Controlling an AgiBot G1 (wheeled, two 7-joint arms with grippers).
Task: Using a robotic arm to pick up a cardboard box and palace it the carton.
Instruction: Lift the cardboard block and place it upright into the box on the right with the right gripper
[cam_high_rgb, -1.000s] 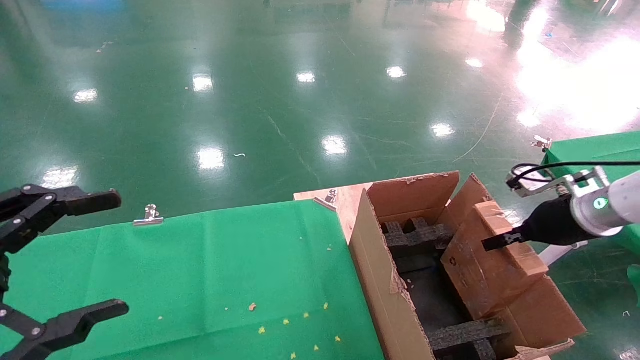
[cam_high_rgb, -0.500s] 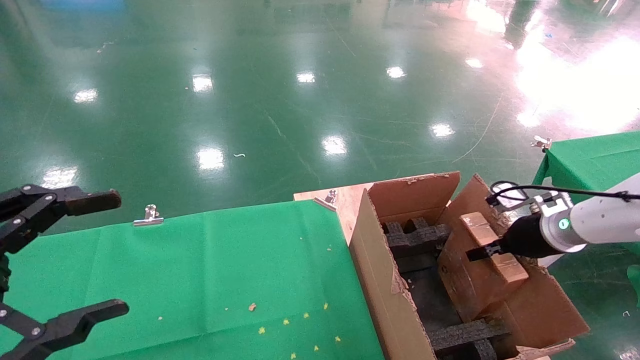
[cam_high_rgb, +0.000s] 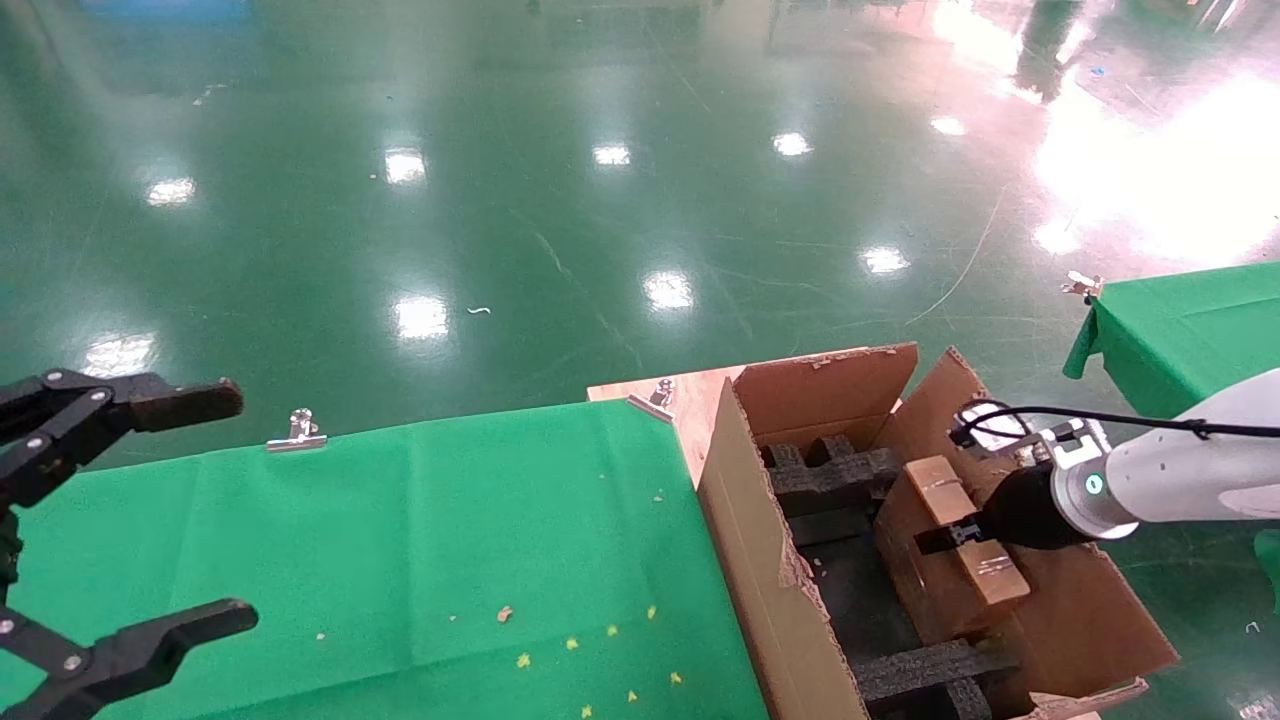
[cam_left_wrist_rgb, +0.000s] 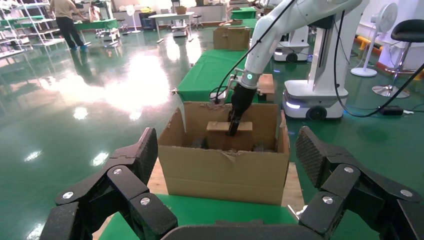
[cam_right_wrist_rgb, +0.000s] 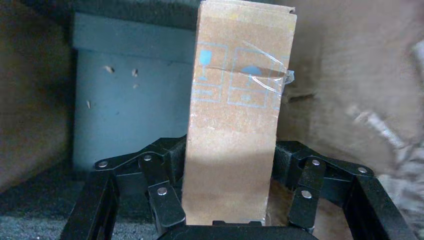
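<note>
Head view: the right gripper (cam_high_rgb: 935, 540) on the white robotic arm (cam_high_rgb: 1180, 480) reaches in over the carton (cam_high_rgb: 760, 560) from the right side, its fingers closed on the small cardboard box (cam_high_rgb: 950, 545). The box hangs inside the carton's open top, tilted, with its long axis running from the far side toward the near side and its lower end close to the black foam inserts (cam_high_rgb: 830, 475). It sits to the right of the carton's middle, near the right wall. The left gripper (cam_high_rgb: 130, 520) hovers over the green-covered desk (cam_high_rgb: 450, 520), well apart from the carton, fingers spread wide with nothing between them.

Left wrist view: the left gripper's wide fingers (cam_left_wrist_rgb: 132, 165) frame the carton (cam_left_wrist_rgb: 222, 167) seen from the side. The robotic arm (cam_left_wrist_rgb: 270, 35) comes down into it from above, and the cardboard box (cam_left_wrist_rgb: 222, 126) shows just over the rim, apparently not yet seated.

Right wrist view: the cardboard box (cam_right_wrist_rgb: 235, 125) stands straight out from between the fingers (cam_right_wrist_rgb: 162, 197), which press on its two broad faces near the middle of its length. Carton walls lie close on both sides, a grey surface beyond. My judgement is that lowering the box a little further and letting go is what remains, and only the right arm is placed for it.
</note>
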